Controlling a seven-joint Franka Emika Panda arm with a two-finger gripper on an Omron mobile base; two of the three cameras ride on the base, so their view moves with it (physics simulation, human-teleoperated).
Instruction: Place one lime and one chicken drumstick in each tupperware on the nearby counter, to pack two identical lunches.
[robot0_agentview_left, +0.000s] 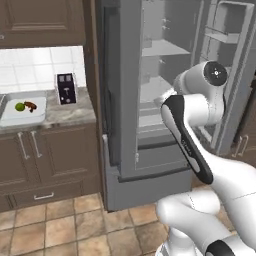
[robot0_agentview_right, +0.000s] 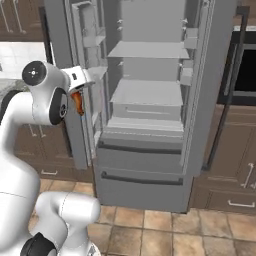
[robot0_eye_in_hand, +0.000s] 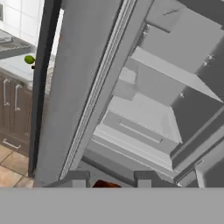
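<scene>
Room: a kitchen with tan floor tiles, dark brown cabinets, white wall tiles and a grey fridge (robot0_agentview_right: 150, 100) standing with both doors open and its shelves bare.
Counter: one grey mottled counter (robot0_agentview_left: 70, 114) is seen at the left of the left base view, above brown doors with silver handles.
Tupperware: one pale tupperware (robot0_agentview_left: 22, 111) is counted on the counter, at the left edge of that view.
Lime: one green lime (robot0_agentview_left: 19, 106) is seen inside the tupperware.
Drumsticks: two are counted. One brown drumstick (robot0_agentview_left: 31, 105) lies in the tupperware just beside the lime; a second drumstick (robot0_agentview_right: 78, 102), orange-brown, is held at the gripper.
Other item: one dark box (robot0_agentview_left: 66, 88) stands upright on the counter, right of the tupperware.
Left base view: the counter and its contents are shown; the arm's elbow is seen in front of the fridge.
Right base view: the gripper (robot0_agentview_right: 80, 95) and the hanging drumstick are shown against the left fridge door; an oven (robot0_agentview_right: 245, 65) is seen at the right.
Hand view: the fridge interior is looked into past the door edge; the lime is visible far off at the upper left, and a dark red-brown patch is seen between the fingertips (robot0_eye_in_hand: 148, 178).
Arm pose: the arm is raised and bent, the hand reaching toward the left fridge door.
Fingers: clenched on the second drumstick, which hangs below them.
</scene>
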